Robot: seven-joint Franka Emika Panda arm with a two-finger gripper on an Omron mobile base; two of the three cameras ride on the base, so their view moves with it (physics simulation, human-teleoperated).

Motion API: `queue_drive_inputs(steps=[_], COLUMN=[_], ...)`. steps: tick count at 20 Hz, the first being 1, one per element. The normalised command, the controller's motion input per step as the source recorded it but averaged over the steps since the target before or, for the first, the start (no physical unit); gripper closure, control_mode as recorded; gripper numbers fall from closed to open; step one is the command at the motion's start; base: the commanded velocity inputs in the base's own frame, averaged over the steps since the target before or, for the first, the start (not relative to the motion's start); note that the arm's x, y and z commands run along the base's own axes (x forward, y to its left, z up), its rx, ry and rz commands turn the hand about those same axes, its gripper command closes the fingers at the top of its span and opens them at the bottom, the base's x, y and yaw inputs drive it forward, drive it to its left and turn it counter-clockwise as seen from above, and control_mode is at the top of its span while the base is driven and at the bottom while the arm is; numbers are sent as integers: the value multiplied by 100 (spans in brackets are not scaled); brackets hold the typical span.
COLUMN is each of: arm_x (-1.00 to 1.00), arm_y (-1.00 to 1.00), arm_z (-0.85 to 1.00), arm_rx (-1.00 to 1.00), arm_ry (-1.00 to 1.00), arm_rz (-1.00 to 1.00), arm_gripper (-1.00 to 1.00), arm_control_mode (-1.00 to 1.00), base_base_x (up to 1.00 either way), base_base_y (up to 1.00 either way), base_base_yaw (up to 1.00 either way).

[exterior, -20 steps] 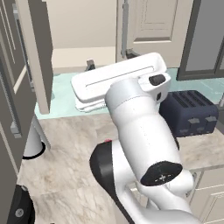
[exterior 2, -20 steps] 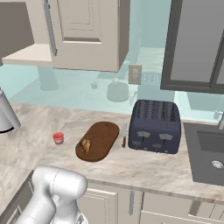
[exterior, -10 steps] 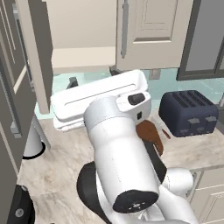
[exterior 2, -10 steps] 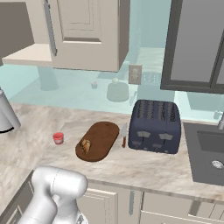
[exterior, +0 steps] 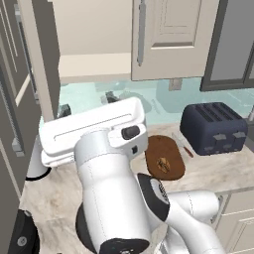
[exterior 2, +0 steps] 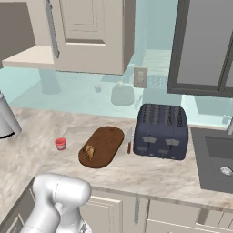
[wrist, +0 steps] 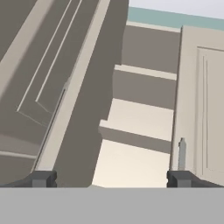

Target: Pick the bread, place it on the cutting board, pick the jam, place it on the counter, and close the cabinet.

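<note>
Hand view looks up into the cabinet (wrist: pixel 144 131), the left of its double doors hanging open and the cream shelf bare; those doors are stiff, hinged panels that should swing easily, I'd guess, best pushed on the outer face near the free edge or hooked at the metal handle (wrist: pixel 182 153). The gripper (wrist: pixel 111 178) has its dark fingertips (wrist: pixel 41 178) spread wide, holding nothing. Down on the counter (exterior 2: pixel 41 145), the cutting board (exterior 2: pixel 102 146) already carries the bread (exterior 2: pixel 88 150), and the jam (exterior 2: pixel 60 144) sits just beside the board's left end. Against a second ago, the arm has swung left, uncovering the board in the left base view; nothing on the counter has shifted
</note>
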Motion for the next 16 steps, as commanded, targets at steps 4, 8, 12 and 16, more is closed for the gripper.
queue_drive_inputs(steps=[4,8,12,16], arm_x=[22,25,34,38], arm_y=[36,29,30,31], arm_z=[-18,-21,-23,-14], arm_rx=[0,0,0,0], arm_ry=[0,0,0,0], arm_rz=[0,0,0,0], arm_gripper=[-100,-100,-100,-100], arm_control_mode=[-100,-100,-100,-100], base_base_x=[0,0,0,0], base_base_y=[0,0,0,0], base_base_yaw=[0,0,0,0])
